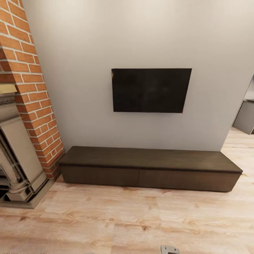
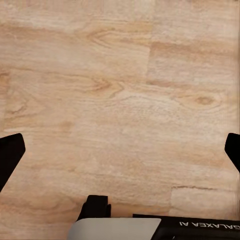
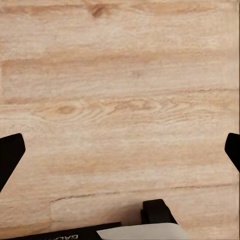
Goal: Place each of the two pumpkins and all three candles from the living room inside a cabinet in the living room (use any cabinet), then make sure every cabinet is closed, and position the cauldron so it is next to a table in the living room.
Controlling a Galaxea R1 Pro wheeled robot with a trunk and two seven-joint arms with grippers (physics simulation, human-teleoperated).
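The cabinet point(image 1: 150, 169) stands low against the pale wall, across the lower middle of the head view, both plain fronts flush and shut, its flat top bare. A dark wall screen point(image 1: 151, 90) hangs above it. A brick fireplace point(image 1: 24, 106) fills the left edge. Wood floor point(image 1: 123, 222) runs along the bottom. In the wrist views, the left gripper point(image 2: 120, 150) and right gripper point(image 3: 120, 150) face floorboards, jaws spread wide, holding nothing.

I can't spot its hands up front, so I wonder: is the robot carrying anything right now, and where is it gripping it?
Nothing is held. Both the left gripper and the right gripper are open, with bare wooden floor between their fingers.
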